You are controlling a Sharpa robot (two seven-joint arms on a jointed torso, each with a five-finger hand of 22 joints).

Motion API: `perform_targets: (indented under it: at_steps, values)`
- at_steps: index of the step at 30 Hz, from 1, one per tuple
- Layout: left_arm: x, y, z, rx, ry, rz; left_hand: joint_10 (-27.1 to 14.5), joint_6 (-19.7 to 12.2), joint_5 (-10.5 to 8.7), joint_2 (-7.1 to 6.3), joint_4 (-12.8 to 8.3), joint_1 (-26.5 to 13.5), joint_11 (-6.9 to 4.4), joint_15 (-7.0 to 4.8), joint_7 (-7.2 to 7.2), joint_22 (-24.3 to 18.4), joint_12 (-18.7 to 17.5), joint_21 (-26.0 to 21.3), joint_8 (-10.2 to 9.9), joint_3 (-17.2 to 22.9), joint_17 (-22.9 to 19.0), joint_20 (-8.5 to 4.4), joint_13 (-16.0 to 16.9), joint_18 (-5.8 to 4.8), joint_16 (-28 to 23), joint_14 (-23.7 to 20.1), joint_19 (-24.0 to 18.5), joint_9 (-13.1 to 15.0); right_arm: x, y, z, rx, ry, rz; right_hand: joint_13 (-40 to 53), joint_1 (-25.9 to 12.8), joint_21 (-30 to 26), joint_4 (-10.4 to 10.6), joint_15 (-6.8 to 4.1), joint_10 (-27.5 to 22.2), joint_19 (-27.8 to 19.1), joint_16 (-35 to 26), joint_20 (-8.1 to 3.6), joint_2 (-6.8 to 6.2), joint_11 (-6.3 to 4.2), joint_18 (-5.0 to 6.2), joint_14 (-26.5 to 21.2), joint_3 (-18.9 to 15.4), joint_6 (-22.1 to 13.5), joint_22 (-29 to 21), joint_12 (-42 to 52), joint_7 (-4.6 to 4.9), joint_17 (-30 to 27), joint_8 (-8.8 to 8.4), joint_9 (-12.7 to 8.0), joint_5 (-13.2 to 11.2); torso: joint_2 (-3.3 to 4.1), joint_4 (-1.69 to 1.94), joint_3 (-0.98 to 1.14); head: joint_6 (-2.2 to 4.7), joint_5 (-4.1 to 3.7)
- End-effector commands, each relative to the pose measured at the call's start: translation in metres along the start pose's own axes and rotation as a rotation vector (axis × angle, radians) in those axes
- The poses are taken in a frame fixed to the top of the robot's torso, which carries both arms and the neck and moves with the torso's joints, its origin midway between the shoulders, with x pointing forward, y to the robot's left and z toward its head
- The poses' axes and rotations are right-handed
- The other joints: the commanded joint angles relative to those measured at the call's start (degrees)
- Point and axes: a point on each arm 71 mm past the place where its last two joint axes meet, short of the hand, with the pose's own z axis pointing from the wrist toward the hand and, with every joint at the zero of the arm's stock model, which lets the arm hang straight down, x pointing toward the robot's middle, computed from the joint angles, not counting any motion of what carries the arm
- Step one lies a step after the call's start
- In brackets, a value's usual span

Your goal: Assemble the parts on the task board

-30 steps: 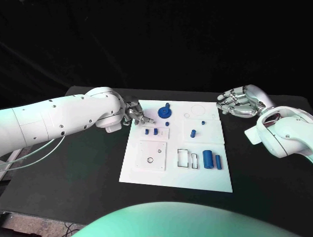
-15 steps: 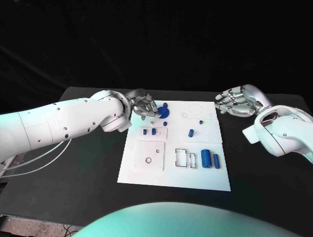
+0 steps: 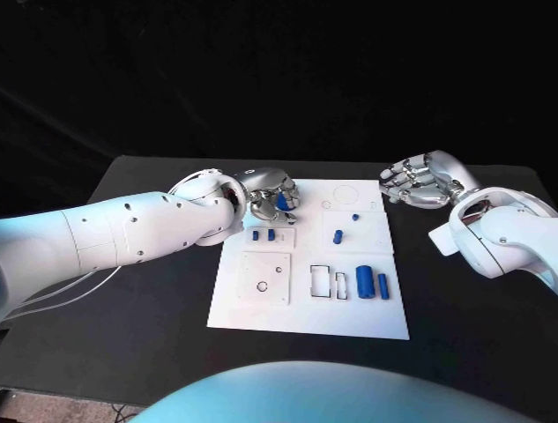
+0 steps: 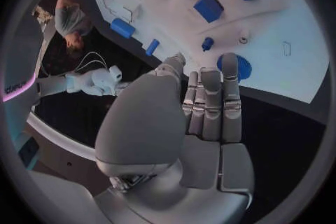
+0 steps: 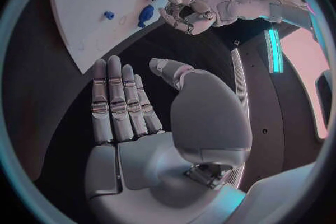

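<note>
The white task board (image 3: pixel 307 313) lies in the middle of the black table. A round blue part (image 3: pixel 286 203) sits at its far left corner. My left hand (image 3: pixel 266 191) hovers right beside that part, holding nothing. In the left wrist view its straight fingers (image 4: pixel 212 102) end at the edge of the round part (image 4: pixel 237 67); I cannot tell whether they touch it. Two small blue pieces (image 3: pixel 264 234), another blue piece (image 3: pixel 338 235) and two blue cylinders (image 3: pixel 373 283) lie further along the board. My right hand (image 3: pixel 419 181) hangs off the board's far right corner, fingers (image 5: pixel 119 103) extended and empty.
A raised white square plate with a small hole (image 3: pixel 267 276) and empty rectangular slots (image 3: pixel 327 280) sit on the near half of the board. Bare black table (image 3: pixel 139 291) surrounds the board on both sides. The table's far edge runs just behind both hands.
My left hand has moved to the right, in over the board from its left edge, reaching the round blue part. The right hand has stayed nearly still.
</note>
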Motion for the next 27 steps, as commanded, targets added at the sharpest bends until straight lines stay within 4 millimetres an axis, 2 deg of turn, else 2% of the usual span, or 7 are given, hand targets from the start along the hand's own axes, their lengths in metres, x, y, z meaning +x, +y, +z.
perform_targets:
  at_steps: [1,3,10,18,27]
  values:
    - [0.008,-0.003,0.004,0.040,0.090,0.139,0.06,0.62,-0.54,-0.86,-0.04,-0.40,-0.17,-0.05,0.00,3.10,-0.36,4.85,-0.34,0.87,2.87,0.00,-0.50,0.23,4.07,1.08,1.28,-0.18,0.001,0.000,0.000,-0.002,0.006,-0.019,-0.07,0.59,0.00,-0.36,0.09,-0.42,-0.38,-0.35,0.03,0.16,0.10,0.52,-0.38,-0.09,0.12,-0.05,-0.20,0.37,-0.02,0.15,-0.06,-0.08,0.01,-0.01,0.01,0.00,-0.13]
    - [0.010,-0.003,0.005,0.032,0.109,0.159,0.19,1.04,-0.73,-1.14,-0.03,-0.87,-0.20,-0.02,-0.04,5.15,-0.46,8.16,-0.34,1.28,4.62,-0.02,-0.75,-0.16,6.58,1.78,1.96,-0.21,0.001,0.000,0.000,-0.001,0.005,-0.019,-0.07,0.59,0.00,-0.36,0.09,-0.42,-0.38,-0.35,0.03,0.16,0.10,0.52,-0.38,-0.09,0.12,-0.05,-0.20,0.37,-0.02,0.15,-0.06,-0.08,0.04,-0.01,0.02,0.00,-0.13]
    - [0.015,-0.002,0.011,0.000,0.146,0.191,0.61,1.76,-0.93,-1.27,-0.13,-1.08,-0.13,0.11,0.15,9.27,-0.61,15.30,-0.50,2.61,8.35,0.07,-1.22,-1.04,11.54,3.54,3.56,-0.30,0.001,0.001,0.000,-0.007,-0.002,-0.023,-0.12,0.61,0.01,-0.38,0.10,-0.43,-0.40,-0.39,0.04,0.20,0.11,0.52,-0.41,-0.06,0.08,-0.08,-0.23,0.38,-0.03,0.14,-0.08,-0.04,-0.05,0.04,0.01,0.00,-0.14]
    - [0.017,-0.001,0.015,-0.024,0.171,0.195,1.36,3.23,-0.07,-1.28,-0.45,-0.06,0.02,0.33,0.57,11.42,-0.91,18.87,-0.59,5.74,9.52,0.23,-1.80,-1.36,13.97,4.09,4.06,-0.42,0.001,0.003,0.000,-0.027,-0.012,-0.044,-0.15,0.59,0.01,-0.37,0.11,-0.43,-0.41,-0.41,0.04,0.22,0.13,0.52,-0.41,-0.06,0.05,-0.10,-0.25,0.40,-0.03,0.13,-0.10,0.02,-0.01,-0.02,0.05,0.00,-0.25]
    - [0.017,-0.002,0.019,-0.038,0.160,0.192,2.07,3.00,-1.13,-1.81,-0.70,-0.11,0.08,0.75,0.57,11.71,-1.30,21.32,-1.60,9.55,9.64,0.52,-2.42,-1.60,15.36,4.26,4.19,-0.81,0.001,0.004,0.001,-0.032,-0.014,-0.048,-0.19,0.55,0.02,-0.36,0.12,-0.42,-0.42,-0.43,0.06,0.24,0.14,0.52,-0.41,-0.06,0.03,-0.12,-0.27,0.41,-0.03,0.13,-0.13,0.13,-0.05,-0.01,0.07,0.00,-0.37]
